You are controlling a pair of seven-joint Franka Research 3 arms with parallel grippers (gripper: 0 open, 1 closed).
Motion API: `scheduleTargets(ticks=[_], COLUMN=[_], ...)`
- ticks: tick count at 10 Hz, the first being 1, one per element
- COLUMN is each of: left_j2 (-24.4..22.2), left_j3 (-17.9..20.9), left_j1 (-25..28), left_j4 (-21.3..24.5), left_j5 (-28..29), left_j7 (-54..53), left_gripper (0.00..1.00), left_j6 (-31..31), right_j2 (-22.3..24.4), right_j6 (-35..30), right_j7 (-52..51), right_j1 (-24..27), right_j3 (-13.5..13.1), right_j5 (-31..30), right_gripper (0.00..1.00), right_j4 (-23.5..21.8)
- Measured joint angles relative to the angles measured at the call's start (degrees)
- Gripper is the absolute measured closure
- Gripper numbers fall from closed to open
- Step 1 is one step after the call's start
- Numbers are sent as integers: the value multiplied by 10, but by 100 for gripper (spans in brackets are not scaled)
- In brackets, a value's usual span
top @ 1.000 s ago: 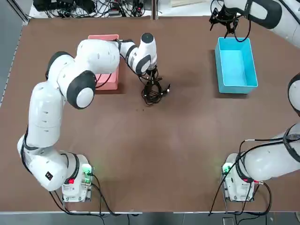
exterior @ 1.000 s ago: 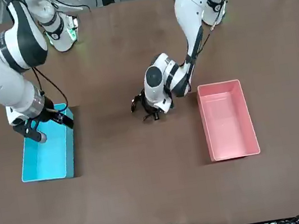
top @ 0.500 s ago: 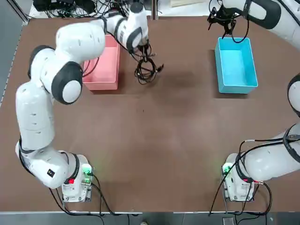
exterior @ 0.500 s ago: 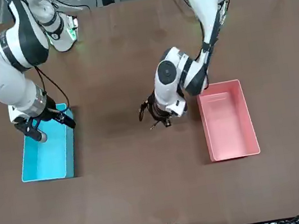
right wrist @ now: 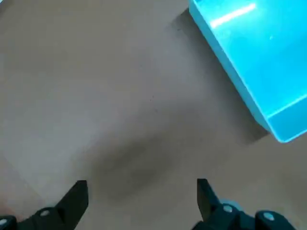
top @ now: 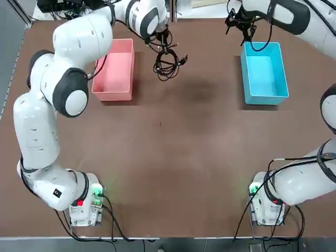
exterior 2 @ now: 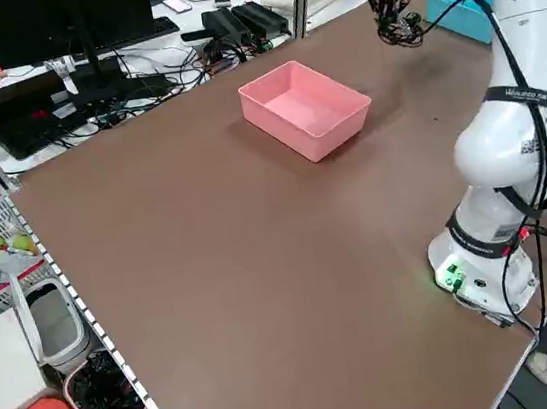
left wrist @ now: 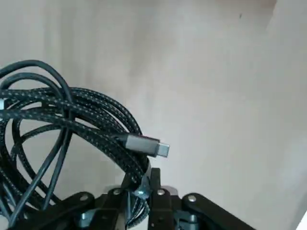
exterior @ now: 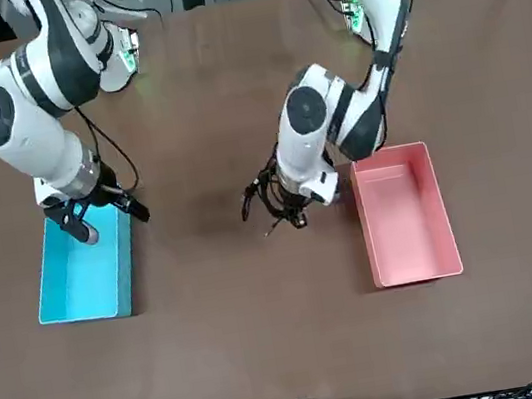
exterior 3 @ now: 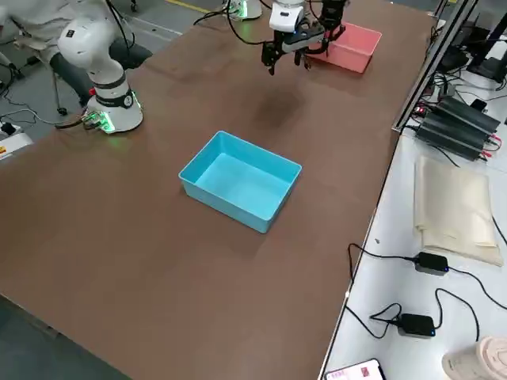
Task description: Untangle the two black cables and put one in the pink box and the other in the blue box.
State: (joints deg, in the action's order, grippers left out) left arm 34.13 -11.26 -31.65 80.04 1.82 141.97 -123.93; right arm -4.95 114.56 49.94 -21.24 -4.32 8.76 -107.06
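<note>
Upper centre, the left gripper pinches the black cables, apparently both, a plug jutting sideways; upper right, the right gripper gapes.

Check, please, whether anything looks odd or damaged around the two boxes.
Nothing stands out: the pink box and blue box sit flat, upright and unbroken, and no spill shows beside them.

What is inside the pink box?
The pink box shows a bare floor, nothing lying in it. Only a strip behind its near wall stays hidden.
</note>
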Motion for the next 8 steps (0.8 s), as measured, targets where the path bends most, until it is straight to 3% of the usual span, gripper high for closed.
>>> scheduleTargets(ticks=[3, 8], left_j2=[0, 0], left_j3=[-24, -26], left_j1=[-6, -19], left_j4=[-19, -19], left_j5=[-23, -24], left_j7=[4, 5], left_gripper=[84, 84], left_j6=[15, 17], right_j2=[0, -17], right_j6=[7, 40], right_j7=[51, 175], right_j1=[-27, -87], right_j3=[0, 0], right_j5=[12, 27], right_gripper=[0, 0], right_j4=[2, 1])
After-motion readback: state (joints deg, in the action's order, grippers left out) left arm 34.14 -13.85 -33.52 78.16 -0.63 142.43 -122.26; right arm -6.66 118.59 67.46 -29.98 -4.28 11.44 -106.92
